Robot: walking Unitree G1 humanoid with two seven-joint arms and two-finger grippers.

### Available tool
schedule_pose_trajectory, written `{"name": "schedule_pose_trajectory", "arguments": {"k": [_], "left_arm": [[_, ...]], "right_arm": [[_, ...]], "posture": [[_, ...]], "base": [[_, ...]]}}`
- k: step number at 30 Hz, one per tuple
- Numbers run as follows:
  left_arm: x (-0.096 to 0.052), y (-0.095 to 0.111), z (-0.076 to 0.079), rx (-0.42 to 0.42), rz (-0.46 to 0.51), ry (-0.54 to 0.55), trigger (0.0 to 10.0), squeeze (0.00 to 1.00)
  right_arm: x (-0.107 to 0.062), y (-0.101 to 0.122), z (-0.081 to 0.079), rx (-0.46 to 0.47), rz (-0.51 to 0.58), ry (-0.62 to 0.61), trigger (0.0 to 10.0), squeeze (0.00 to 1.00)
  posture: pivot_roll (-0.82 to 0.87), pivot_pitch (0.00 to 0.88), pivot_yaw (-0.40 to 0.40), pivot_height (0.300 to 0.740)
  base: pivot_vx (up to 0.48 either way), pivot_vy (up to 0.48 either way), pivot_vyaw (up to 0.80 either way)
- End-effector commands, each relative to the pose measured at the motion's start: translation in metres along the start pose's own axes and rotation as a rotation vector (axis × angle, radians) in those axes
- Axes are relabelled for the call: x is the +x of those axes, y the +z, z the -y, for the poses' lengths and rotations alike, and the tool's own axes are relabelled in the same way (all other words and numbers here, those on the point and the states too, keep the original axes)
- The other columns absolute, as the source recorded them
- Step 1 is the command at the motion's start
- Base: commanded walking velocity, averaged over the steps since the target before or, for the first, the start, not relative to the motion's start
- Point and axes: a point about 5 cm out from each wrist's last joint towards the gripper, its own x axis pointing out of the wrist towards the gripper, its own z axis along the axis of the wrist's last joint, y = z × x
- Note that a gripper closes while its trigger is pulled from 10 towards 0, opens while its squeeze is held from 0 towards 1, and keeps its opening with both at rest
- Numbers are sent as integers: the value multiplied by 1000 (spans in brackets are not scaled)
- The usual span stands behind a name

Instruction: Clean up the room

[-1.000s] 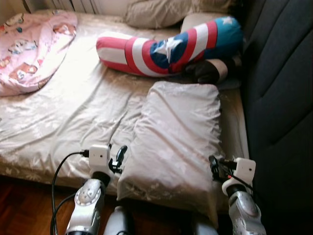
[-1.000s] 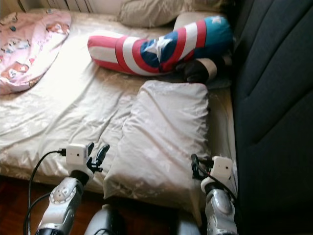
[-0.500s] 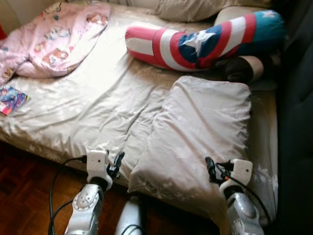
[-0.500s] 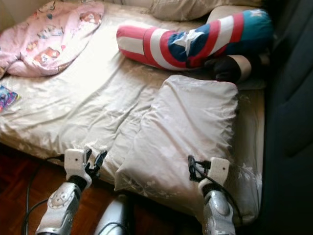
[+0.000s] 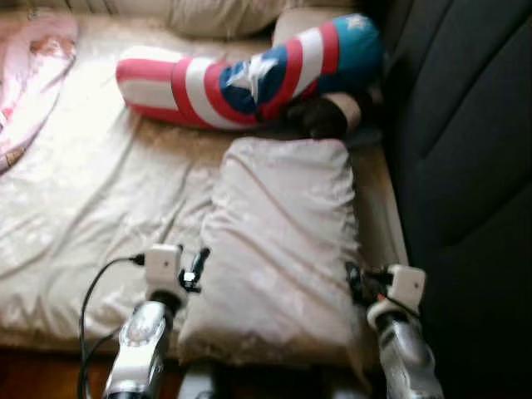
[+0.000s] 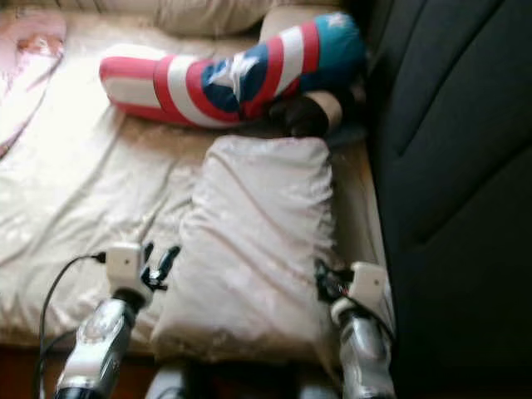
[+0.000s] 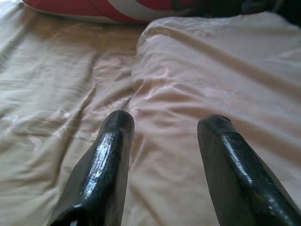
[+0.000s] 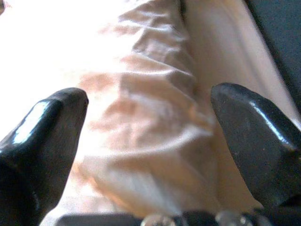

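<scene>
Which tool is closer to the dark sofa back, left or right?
Right. The right tool sits at the pillow's edge beside the dark sofa back; the left tool is across the pillow, farther away.

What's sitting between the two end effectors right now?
The beige pillow lies on the bed between the left end effector and the right end effector, one at each long side. The left eye view shows it.

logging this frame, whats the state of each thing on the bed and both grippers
beige pillow: flat on the bed, between both grippers, ungrasped
striped bolster: lying across the bed's far end
pink blanket: crumpled at far left
sheet: wrinkled
left gripper: open, at the pillow's edge
right gripper: open, at the pillow's other edge
</scene>
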Motion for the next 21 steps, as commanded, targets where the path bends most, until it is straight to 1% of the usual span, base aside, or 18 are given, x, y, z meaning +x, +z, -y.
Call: {"name": "schedule_pose_trajectory", "arguments": {"k": [1,6,7,8,10,11,13,14,18,21], "left_arm": [[1,-5,12,-27,-24,-54,10000,0],[7,1,10,-27,-18,-60,10000,0],[9,4,8,-21,-11,-61,10000,0],[10,5,8,-18,-8,-62,10000,0],[10,8,6,-18,-2,-63,10000,0],[10,8,6,-18,-2,-63,10000,0],[9,10,5,-15,4,-67,10000,0],[7,10,4,-14,6,-69,10000,0],[5,10,4,-12,2,-73,10000,0],[4,10,5,-14,-3,-77,10000,0]], "right_arm": [[-10,-10,18,-4,-43,-65,10000,0],[-4,-10,16,-17,-71,-75,10000,0],[0,-9,14,-18,-82,-69,10000,890],[2,-8,13,-18,-84,-67,10000,1000],[6,-5,7,-4,-71,-37,10000,1000],[6,-5,7,-4,-71,-37,10000,1000],[13,1,1,-6,-61,-23,10000,1000],[17,5,-2,7,-52,-20,10000,1000],[25,15,-4,6,-35,-13,10000,1000],[32,25,-6,-2,-21,21,10000,1000]], "posture": [[-35,227,0,651],[-27,254,8,651],[-25,261,10,651],[-23,265,11,651],[-15,278,17,651],[-15,278,17,651],[-9,290,26,651],[-8,295,29,651],[-5,302,34,651],[-3,310,37,651]], "base": [[0,0,0],[0,0,0],[0,0,0],[0,0,0],[0,0,0],[0,0,0],[0,0,0],[0,0,0],[0,0,0],[0,0,0]]}}
